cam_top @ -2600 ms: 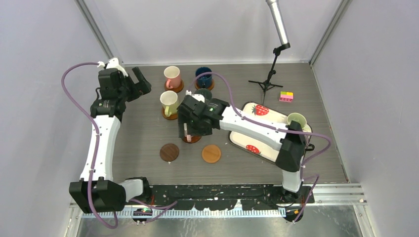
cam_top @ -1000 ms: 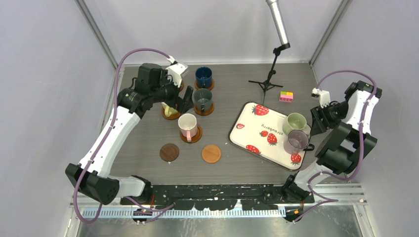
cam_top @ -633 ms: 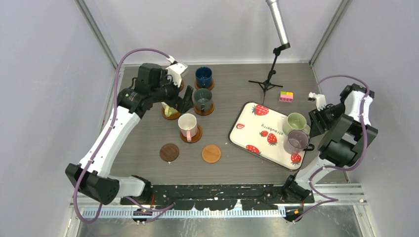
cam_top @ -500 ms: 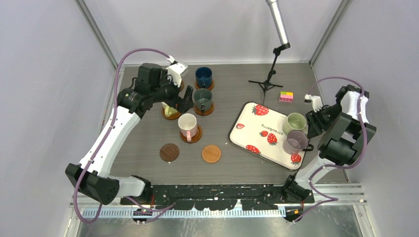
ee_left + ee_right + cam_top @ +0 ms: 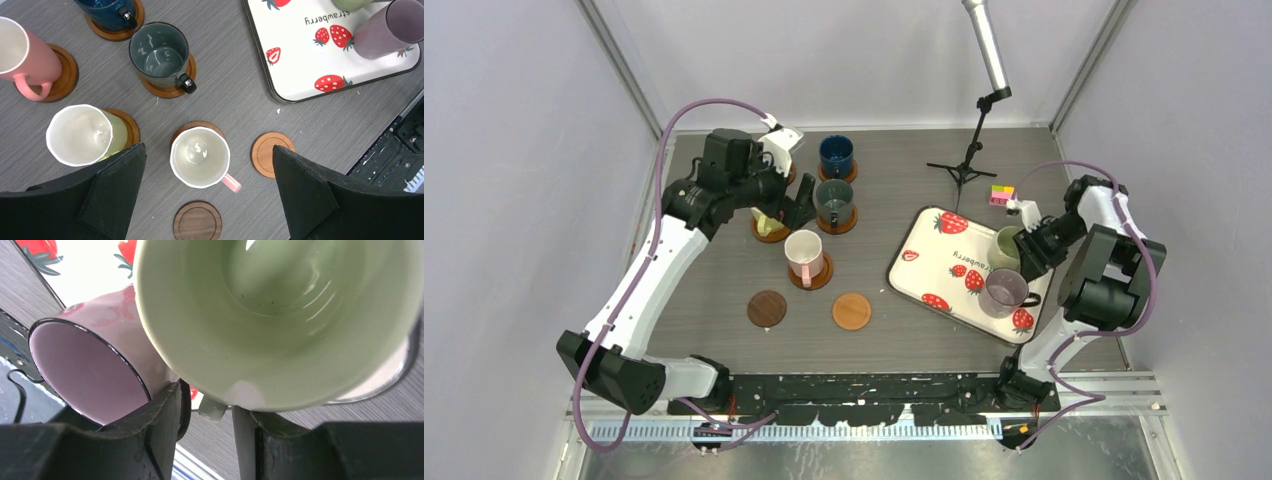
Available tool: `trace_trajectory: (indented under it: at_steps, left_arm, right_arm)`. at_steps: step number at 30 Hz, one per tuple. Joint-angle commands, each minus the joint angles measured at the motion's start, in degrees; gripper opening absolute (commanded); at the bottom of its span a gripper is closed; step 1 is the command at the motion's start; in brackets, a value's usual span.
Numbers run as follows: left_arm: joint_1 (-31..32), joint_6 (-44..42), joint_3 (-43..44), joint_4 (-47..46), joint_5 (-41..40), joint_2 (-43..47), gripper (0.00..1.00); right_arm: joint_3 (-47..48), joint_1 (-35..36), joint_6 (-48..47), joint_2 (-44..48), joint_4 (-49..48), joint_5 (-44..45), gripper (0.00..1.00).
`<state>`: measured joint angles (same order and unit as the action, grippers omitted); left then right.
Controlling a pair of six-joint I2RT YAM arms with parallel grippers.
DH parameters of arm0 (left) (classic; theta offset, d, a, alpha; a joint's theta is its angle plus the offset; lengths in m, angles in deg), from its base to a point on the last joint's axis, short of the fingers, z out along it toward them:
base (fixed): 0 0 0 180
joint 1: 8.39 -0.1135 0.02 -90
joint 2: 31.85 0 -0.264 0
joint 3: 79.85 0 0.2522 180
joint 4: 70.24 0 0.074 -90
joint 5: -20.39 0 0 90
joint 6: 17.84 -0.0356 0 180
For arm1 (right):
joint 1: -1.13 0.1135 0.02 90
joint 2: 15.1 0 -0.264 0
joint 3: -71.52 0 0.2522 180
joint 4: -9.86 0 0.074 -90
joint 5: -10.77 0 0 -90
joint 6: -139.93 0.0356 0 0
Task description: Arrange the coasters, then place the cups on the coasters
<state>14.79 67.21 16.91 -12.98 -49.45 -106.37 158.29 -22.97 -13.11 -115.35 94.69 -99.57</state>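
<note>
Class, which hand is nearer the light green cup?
Right. The right hand brackets the handle of the light green cup; the left hand hovers across the table near other cups.

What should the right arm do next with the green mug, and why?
Probably finish closing. The right gripper straddles the handle of the light green cup on the tray, small gaps showing, and a dark coaster and a lighter coaster sit bare.

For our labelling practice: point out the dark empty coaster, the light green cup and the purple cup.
dark coaster (image 5: 767, 308): top view, its centre.
light green cup (image 5: 280, 300): right wrist view, inner wall.
purple cup (image 5: 1005, 291): top view, its inside.
</note>
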Motion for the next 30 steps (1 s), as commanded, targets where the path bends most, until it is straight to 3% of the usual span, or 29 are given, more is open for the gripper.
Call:
trace_trajectory:
  at_steps: [1,7,14,22,30]
  left_arm:
    - [0.1,0.7,-0.5,-2.0,0.6,0.7,1.0]
    - [0.1,2.7,-1.3,-3.2,0.8,0.2,1.0]
    - [0.1,4.7,-2.0,-4.9,0.3,-0.5,1.0]
    - [0.1,7.6,-3.1,-7.1,-1.7,-0.2,0.99]
    - [0.1,7.9,-4.6,-8.9,-3.4,1.1,0.99]
  right_arm:
    - [-2.2,4.0,6.1,3.0,-1.2,-4.2,0.46]
    - [-4.4,10.5,17.6,4.9,-7.8,-5.8,0.36]
    - [-5.2,16.7,33.1,6.6,-15.4,-5.6,0.34]
    - [-5.8,19.7,51.8,7.4,-24.9,2.9,0.48]
    - [-6.4,21.1,59.0,9.2,-27.0,3.8,0.52]
